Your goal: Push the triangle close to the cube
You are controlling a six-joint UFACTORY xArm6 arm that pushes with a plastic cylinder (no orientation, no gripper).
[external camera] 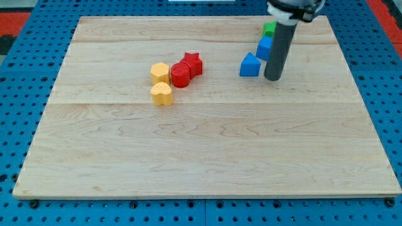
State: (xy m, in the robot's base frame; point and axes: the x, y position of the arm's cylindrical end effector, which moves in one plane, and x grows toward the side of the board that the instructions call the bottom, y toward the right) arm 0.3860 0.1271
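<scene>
- Pale wooden bench [207, 144], its grain running across in planks, lies on a blue perforated board [19, 37].
- I carry no jaws, so there is no spread or pinch to tell; I end in a straight dark rod, and my tip [272, 78] rests on the wood.
- Just to the view's left of my tip sits the blue triangle [249, 65], smooth-faced, close to but apart from it.
- Directly behind my rod the blue cube [264, 48] is partly hidden, with a green block [269, 28] beyond it, shape unclear.
- Well off to the view's left of my tip cluster a red star [193, 63], a red round block [180, 75], a yellow hexagon [159, 72] and a yellow heart-like block [162, 93].
</scene>
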